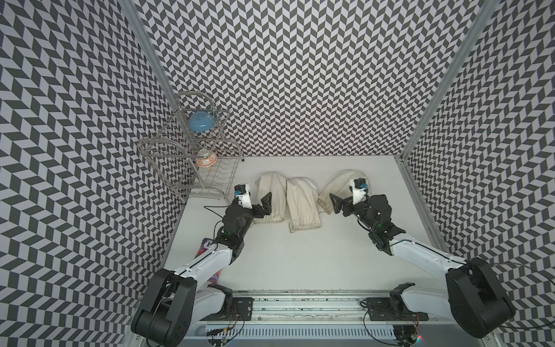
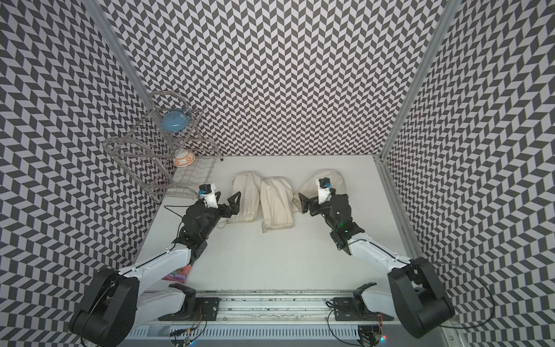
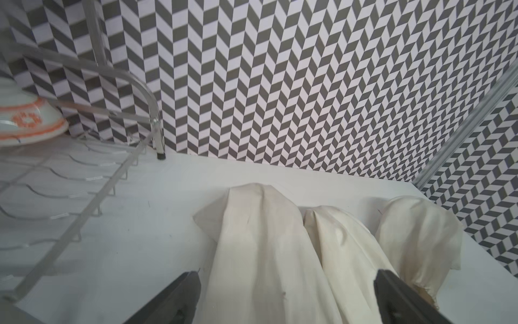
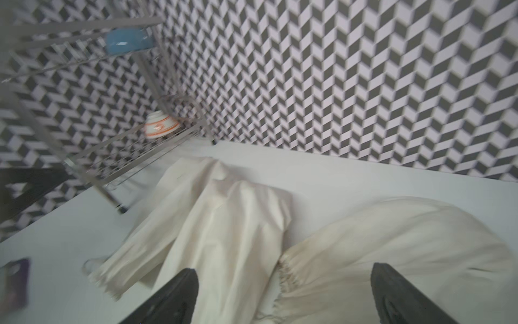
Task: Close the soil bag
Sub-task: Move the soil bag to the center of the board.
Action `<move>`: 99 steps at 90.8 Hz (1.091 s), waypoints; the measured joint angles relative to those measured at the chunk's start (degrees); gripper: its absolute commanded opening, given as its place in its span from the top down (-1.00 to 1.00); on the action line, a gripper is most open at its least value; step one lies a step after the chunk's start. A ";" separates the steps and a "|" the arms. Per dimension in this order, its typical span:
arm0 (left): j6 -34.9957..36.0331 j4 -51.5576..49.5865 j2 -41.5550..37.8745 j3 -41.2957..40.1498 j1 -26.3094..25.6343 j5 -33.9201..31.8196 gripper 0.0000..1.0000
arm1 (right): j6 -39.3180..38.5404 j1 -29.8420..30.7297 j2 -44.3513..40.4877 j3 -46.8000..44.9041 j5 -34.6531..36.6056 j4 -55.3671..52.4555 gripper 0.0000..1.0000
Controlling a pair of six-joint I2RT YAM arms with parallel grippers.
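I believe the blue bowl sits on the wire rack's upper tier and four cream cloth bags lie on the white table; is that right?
Not four: both top views show three cream cloth bags on the white table. The rest holds.

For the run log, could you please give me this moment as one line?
left gripper: open, at left bag | right gripper: open, at mouth of right bag | held: nothing | middle bag: between them

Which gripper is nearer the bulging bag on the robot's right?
Right. The right gripper is open at the gathered mouth of the bulging bag; the left gripper is open over the flat bag at the row's other end.
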 measured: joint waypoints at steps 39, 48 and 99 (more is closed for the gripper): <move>-6.84 -4.66 4.02 -4.90 3.52 -2.89 -0.95 | -4.20 19.23 27.58 17.94 3.04 -10.62 -0.84; -6.67 -5.09 8.92 -3.61 5.51 -1.11 -0.91 | -4.44 18.80 31.01 19.23 8.79 -13.09 -0.69; -3.50 -9.11 20.13 4.35 5.81 9.33 -0.14 | 3.41 1.86 12.24 4.94 8.68 -10.69 -0.87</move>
